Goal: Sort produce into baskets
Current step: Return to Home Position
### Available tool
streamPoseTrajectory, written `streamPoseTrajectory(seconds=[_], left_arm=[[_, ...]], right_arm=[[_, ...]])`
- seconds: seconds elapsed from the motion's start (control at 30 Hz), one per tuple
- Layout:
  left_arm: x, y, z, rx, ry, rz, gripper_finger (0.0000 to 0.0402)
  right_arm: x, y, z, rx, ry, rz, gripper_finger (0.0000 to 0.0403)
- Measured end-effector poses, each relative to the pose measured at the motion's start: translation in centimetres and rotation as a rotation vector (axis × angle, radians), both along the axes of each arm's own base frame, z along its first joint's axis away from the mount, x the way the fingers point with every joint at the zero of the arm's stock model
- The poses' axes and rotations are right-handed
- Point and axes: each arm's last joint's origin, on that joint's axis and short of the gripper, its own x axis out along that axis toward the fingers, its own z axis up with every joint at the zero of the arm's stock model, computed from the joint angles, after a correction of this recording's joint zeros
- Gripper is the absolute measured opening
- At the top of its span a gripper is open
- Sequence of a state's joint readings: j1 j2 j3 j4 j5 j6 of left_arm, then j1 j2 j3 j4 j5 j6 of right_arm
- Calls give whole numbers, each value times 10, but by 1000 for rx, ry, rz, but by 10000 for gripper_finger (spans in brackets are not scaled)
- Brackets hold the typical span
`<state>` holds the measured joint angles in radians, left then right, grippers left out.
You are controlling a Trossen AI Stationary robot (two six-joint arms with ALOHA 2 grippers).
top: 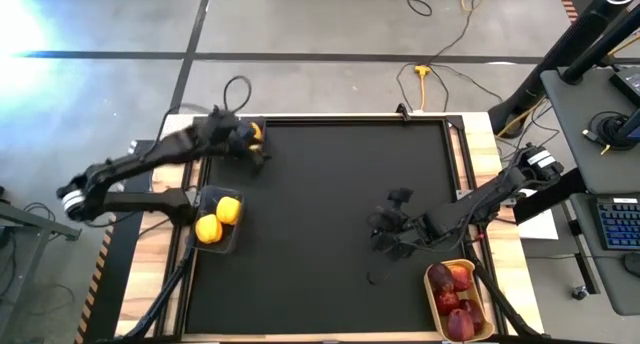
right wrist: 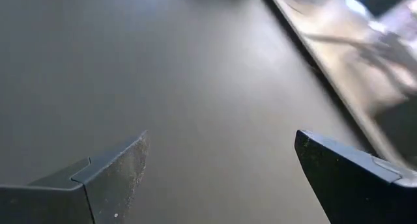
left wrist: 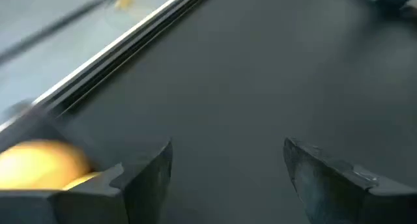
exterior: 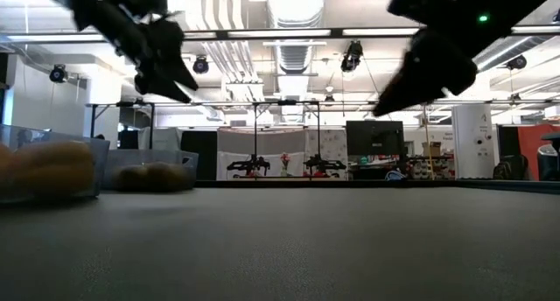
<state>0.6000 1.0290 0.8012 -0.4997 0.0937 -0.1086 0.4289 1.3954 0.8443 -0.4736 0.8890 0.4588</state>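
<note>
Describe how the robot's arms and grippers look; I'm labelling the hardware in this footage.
Both are slim, jointed and nearly black. The left arm and right arm each carry a pale silvery collar near the base. The left gripper and right gripper each have two flat, dark grey, wedge-shaped fingers with stepped edges. The low view shows a green light on one arm.

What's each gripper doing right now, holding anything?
Left gripper: open, empty, beside a lemon.
Right gripper: open, empty, near the tan tray.

Matt black mat (top: pixel 320 234) over pale wood table (top: pixel 515 284); glossy red fruits (top: pixel 452 294).
</note>
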Motion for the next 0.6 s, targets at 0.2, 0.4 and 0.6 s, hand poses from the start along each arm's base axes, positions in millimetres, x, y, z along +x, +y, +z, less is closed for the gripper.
streamPoseTrajectory(seconds=[0.2, 0.4, 0.6], left_arm=[[-12, -39, -24, 119, -233, -128, 274], [-29, -48, -42, 39, -277, -73, 274], [-37, -65, -52, 90, -466, -522, 275]], right_arm=[[31, -3, -1, 174, -259, 385, 377], [43, -16, 28, 155, -399, 566, 376], [29, -37, 55, 133, -398, 608, 325]])
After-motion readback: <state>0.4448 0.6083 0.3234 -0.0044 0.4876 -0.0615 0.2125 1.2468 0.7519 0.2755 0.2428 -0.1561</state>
